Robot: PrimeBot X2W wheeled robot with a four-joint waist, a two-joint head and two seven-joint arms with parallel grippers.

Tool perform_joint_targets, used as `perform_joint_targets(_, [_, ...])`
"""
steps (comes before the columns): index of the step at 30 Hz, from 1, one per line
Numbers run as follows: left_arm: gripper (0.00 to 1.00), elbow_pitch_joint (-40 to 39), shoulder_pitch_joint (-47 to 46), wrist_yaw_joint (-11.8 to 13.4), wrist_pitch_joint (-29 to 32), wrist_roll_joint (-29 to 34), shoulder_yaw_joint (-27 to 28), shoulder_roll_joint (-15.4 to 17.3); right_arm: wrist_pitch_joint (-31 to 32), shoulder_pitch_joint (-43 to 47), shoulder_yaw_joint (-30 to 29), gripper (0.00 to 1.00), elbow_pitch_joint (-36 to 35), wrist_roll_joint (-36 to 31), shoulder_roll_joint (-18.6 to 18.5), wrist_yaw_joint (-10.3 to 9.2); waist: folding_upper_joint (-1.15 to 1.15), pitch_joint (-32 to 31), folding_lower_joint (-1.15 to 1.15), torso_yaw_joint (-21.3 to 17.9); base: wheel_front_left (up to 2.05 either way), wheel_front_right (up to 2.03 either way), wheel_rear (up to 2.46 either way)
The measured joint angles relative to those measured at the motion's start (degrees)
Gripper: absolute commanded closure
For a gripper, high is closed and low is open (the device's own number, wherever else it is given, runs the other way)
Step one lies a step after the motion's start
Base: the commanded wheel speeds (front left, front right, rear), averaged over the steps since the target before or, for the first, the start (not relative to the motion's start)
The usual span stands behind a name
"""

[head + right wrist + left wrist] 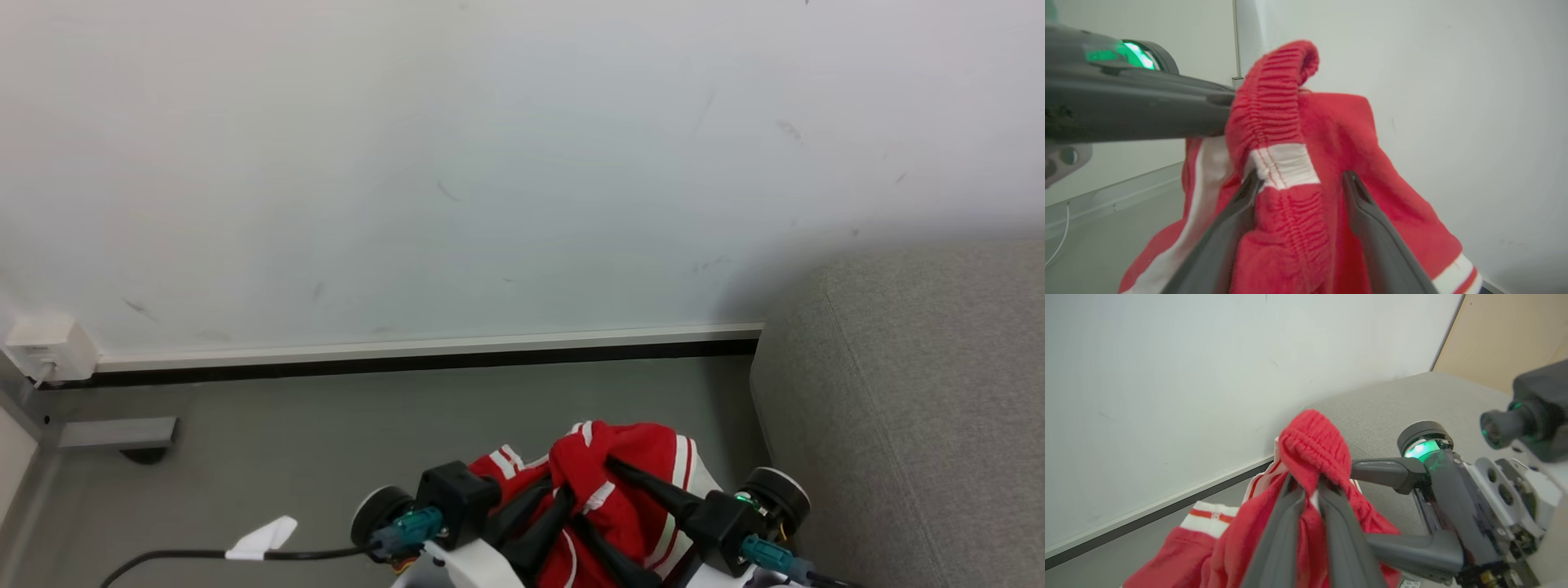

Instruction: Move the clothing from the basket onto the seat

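A pale wall (490, 163) takes up the upper part of the head view, scuffed here and there, with a white skirting board (408, 351) and a dark strip along its foot. Below it lies a grey floor (326, 425). On the right stands the seat (914, 408), light grey and upholstered, its rounded end next to the wall.

The clothing (620, 482) is a bright red bundle with white panels and red-white striped trim. It is held up over the floor at the bottom middle of the head view, just beside the seat's end and not on it. A gathered, ribbed red edge sticks up at the top of the bundle.

The left claw (1308, 484) comes in from the lower left. Its two dark fingers are pressed almost together and pinch that ribbed edge. The right claw (1302, 177) reaches in from the opposite side with its fingers spread wide. Red and white cloth is bunched between them and touches the inner face of at least one finger. A green light glows on each wrist.

Low on the wall at the far left sits a small white box (49, 347). A black cable (163, 555) hangs above the floor, running to the left arm, carrying a white tag (263, 539).
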Motion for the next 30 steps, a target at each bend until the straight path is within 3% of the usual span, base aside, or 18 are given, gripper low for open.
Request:
perform_joint_targets(6, [1.00,-0.3,0.0,-1.1,0.4,-1.0,-1.1,-0.2,-0.2,-1.3,1.2,0.00,1.5,1.3,1.2,0.00,0.00,0.1,0.00,0.2,0.00,0.00,0.00])
perform_joint_targets(7, [1.00,-0.3,0.0,-1.2,0.4,-1.2,-1.2,-0.2,-0.2,-1.3,1.6,0.08,1.7,2.0,1.3,0.00,0.00,0.2,0.00,0.2,0.00,0.00,0.00])
perform_joint_targets(8, [1.00,-0.3,0.0,-1.2,0.4,-1.2,-1.3,-0.3,-0.2,-1.4,1.7,0.59,1.7,2.5,1.4,0.00,0.00,0.2,0.00,0.3,0.00,0.00,0.00])
perform_joint_targets(9, [1.00,-0.3,0.0,-1.3,0.4,-1.3,-1.3,-0.4,-0.2,-1.5,1.5,1.00,1.7,3.1,1.5,0.00,0.00,0.2,0.00,0.3,0.00,0.00,0.00])
perform_joint_targets(19, [0.99,1.0,-0.7,-1.1,-0.7,-1.4,-1.1,-0.5,-0.2,-1.5,-0.4,1.00,1.1,5.5,1.1,0.01,0.00,0.7,0.00,0.5,0.00,0.00,0.00])
perform_joint_targets(21, [0.56,1.4,-0.8,-0.4,-1.4,-1.1,-0.9,-0.5,-0.2,-1.4,-1.0,1.00,0.8,5.4,0.8,0.02,0.00,0.8,0.00,0.4,0.00,0.00,0.00])
perform_joint_targets(22, [0.22,1.7,-0.8,-0.3,-1.8,-1.0,-0.9,-0.4,-0.2,-1.3,-1.4,1.00,0.7,5.4,0.7,0.01,0.00,0.8,0.00,0.4,0.00,0.00,0.00])
perform_joint_targets(23, [0.00,1.9,-0.8,-0.1,-2.0,-0.7,-0.9,-0.3,-0.2,-1.2,-1.8,1.00,0.6,5.4,0.5,0.01,0.00,0.8,0.00,0.3,0.00,0.00,0.00])
perform_joint_targets(30, [0.00,3.6,-0.8,0.6,-3.3,-0.3,-0.8,-0.1,-0.2,-0.1,-5.1,1.00,-0.1,5.3,-1.1,0.01,0.00,0.9,0.00,-0.1,0.00,0.00,0.00])
